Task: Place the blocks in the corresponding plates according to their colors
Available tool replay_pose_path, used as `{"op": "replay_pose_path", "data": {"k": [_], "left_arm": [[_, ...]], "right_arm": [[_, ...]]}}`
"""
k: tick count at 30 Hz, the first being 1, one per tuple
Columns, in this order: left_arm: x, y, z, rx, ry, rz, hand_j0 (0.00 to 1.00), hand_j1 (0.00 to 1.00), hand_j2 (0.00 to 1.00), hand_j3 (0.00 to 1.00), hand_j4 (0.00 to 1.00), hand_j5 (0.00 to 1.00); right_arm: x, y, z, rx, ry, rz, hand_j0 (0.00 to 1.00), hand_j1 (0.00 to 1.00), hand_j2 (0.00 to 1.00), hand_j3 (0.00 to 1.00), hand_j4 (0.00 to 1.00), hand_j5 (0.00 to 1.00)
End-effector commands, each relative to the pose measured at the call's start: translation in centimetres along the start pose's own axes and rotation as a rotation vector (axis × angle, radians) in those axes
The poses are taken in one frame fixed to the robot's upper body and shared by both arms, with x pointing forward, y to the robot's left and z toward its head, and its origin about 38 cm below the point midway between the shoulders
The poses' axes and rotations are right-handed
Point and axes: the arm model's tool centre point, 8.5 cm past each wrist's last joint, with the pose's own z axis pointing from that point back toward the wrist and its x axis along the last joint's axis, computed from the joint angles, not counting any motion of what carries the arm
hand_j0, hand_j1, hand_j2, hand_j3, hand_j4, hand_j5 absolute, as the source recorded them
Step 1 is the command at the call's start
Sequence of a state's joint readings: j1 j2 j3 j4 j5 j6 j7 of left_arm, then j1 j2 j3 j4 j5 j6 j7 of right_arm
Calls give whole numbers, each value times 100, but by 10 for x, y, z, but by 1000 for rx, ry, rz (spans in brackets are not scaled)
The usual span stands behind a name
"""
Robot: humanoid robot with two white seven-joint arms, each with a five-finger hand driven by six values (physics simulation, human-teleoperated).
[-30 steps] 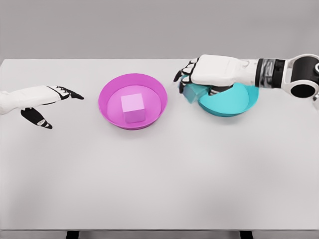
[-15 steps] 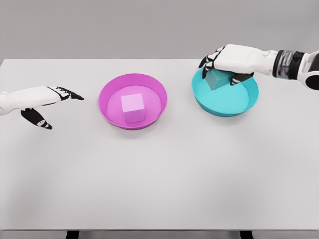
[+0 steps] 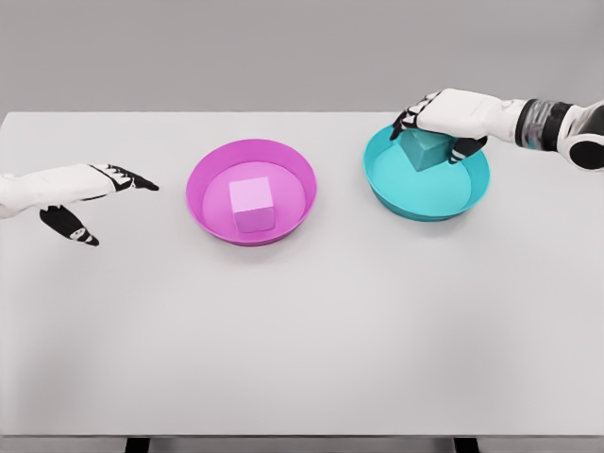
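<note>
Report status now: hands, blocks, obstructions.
Right hand shut on teal block, over teal plate. Left hand open, idle at left. Pink block in pink plate. Nothing obstructing.

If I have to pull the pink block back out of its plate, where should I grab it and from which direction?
Grip the pink block from straight above, fingers on two opposite side faces. It sits flat and upright mid-plate, and the raised rim of the pink plate would probably block a sideways approach. The open left hand is nearer; the right hand is on the teal block.
</note>
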State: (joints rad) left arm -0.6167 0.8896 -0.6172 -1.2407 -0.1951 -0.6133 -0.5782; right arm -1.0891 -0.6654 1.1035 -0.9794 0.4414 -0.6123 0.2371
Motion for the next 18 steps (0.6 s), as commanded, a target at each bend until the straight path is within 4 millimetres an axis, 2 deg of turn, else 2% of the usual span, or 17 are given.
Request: {"op": "replay_pose_path", "data": {"k": [1,9,11,12,15,17,18], "left_arm": [[0,0,0,4,0,6,100,100,100,100,100,100],[-1,0,1,3,2,6,100,100,100,100,100,100],[-1,0,1,3,2,6,100,100,100,100,100,100],[-1,1,1,5,2,5,100,100,100,100,100,100],[-1,0,1,3,2,6,100,100,100,100,100,100],[-1,0,1,3,2,6,100,100,100,100,100,100],[-1,1,1,5,2,5,100,100,100,100,100,100]], "right_arm": [[-3,2,1,2,11,-8,100,100,100,100,100,100],[-6,1,8,-4,18,-11,100,100,100,100,100,100],[-9,-6,22,-31,25,0,100,100,100,100,100,100],[-8,-16,38,-71,25,20,100,100,100,100,100,100],[-4,-28,69,-142,24,36,100,100,100,100,100,100],[-3,-28,83,-163,35,38,100,100,100,100,100,100],[2,-20,85,-151,24,37,100,100,100,100,100,100]]}}
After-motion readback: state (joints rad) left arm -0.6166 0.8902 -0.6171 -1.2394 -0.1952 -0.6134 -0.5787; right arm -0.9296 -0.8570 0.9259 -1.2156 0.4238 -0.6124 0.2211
